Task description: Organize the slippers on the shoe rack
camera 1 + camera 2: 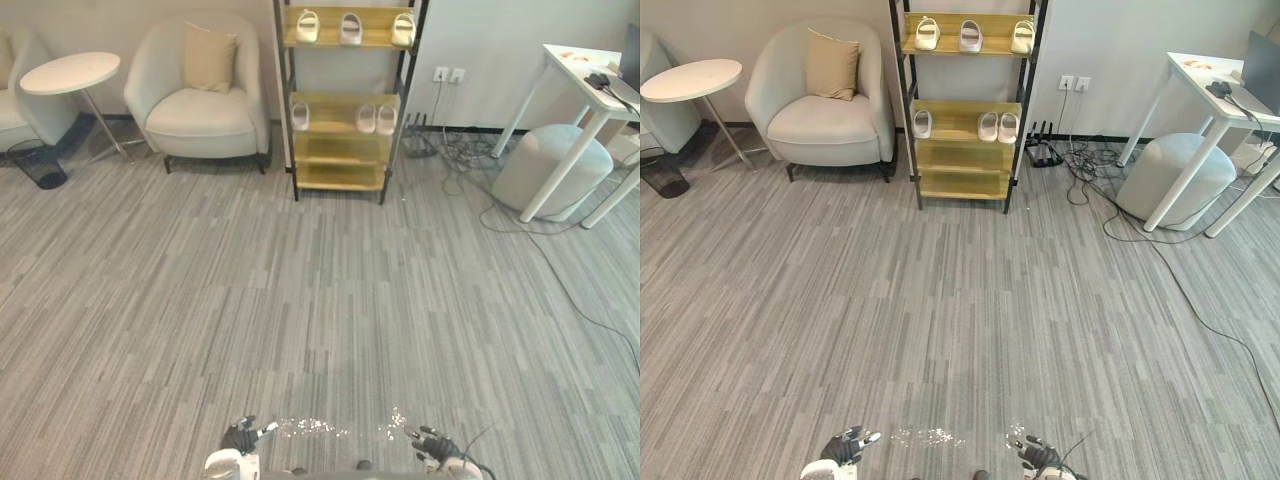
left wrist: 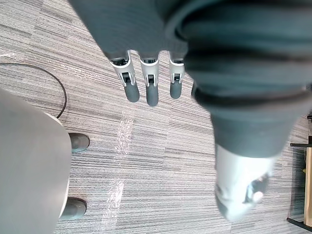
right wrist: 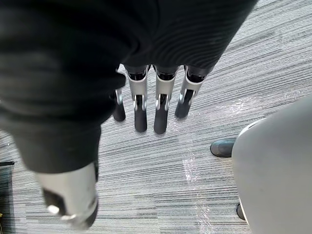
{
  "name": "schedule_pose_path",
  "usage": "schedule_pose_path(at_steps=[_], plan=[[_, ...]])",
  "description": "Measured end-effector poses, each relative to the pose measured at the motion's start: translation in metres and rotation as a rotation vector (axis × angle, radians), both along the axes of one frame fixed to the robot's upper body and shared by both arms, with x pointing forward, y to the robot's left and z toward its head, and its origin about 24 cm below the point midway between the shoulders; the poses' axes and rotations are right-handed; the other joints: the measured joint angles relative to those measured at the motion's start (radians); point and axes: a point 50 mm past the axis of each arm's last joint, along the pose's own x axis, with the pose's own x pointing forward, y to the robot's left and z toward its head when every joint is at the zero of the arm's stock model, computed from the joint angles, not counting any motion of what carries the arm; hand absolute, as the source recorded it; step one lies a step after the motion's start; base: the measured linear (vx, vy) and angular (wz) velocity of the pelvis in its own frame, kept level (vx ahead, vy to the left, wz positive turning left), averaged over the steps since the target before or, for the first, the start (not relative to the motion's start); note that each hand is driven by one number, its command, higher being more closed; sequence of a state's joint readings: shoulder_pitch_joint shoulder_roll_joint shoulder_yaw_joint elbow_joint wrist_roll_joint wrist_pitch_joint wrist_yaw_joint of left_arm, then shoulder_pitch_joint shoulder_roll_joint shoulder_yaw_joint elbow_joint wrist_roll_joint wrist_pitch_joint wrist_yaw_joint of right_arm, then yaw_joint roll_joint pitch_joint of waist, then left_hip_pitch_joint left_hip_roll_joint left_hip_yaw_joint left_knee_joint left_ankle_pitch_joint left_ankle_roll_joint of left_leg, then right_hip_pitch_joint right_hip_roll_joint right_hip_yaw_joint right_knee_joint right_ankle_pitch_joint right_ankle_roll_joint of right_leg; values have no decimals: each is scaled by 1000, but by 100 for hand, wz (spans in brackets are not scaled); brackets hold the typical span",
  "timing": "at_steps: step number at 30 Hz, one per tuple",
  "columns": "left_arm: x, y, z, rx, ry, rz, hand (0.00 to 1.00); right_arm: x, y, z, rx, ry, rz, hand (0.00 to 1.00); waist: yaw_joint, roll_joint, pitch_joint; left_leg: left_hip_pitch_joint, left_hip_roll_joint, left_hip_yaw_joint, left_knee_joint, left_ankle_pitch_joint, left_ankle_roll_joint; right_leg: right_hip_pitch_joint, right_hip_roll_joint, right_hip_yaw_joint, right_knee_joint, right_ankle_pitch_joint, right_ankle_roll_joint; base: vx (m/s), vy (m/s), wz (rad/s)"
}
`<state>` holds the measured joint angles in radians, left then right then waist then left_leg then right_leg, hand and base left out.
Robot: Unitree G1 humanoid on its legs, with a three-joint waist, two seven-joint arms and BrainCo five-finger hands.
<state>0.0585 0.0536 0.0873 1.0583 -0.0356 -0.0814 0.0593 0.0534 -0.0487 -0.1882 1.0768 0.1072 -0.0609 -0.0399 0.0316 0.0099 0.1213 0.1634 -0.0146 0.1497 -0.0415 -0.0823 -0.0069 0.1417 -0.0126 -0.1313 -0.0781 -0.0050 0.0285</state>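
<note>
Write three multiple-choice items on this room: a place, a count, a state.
1. Where is the armchair relative to the shoe rack?
A. robot's left
B. robot's right
C. behind it
2. How many slippers lie on the top shelf?
A. one
B. three
C. six
3. The left robot hand and right robot hand are:
A. holding slippers
B. open and empty
C. gripping the rack
Answers: 1 A, it stands left of the rack; 2 B, three lie in a row; 3 B, straight fingers, nothing held.
</note>
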Motion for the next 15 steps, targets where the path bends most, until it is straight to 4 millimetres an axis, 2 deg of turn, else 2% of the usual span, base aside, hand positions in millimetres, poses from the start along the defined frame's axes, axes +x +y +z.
schedule_pose_path(at_steps=[15], plan=[[3,-2,-1,12,15,-53,0,1,3,-1,13,2,-5,0,0,-11,1,20,-1,3,-10,2,-1,18,0,-6,-9,1,-1,-12,-34,0]])
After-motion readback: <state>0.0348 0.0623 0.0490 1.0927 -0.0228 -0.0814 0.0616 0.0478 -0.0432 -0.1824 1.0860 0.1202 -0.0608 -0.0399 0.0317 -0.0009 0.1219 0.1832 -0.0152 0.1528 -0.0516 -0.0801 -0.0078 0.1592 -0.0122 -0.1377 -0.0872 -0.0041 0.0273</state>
